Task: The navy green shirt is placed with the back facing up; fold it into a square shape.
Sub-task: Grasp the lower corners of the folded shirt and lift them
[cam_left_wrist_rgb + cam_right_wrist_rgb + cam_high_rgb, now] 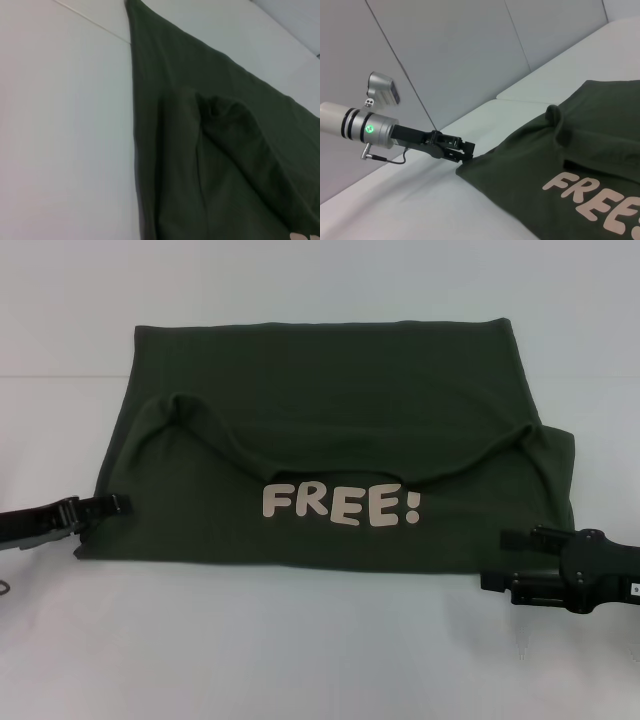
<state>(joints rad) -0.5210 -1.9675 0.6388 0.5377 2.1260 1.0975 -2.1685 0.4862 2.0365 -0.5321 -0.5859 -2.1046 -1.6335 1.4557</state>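
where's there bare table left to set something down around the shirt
The widest bare stretch of table lies in front of the navy green shirt, between the two arms. A narrower bare strip runs behind the shirt's far edge. The near corners are crowded: the left gripper sits at the shirt's left edge, the right gripper just off its near right corner.

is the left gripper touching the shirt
Touching: the right wrist view shows the left gripper meeting the near left corner of the navy green shirt.
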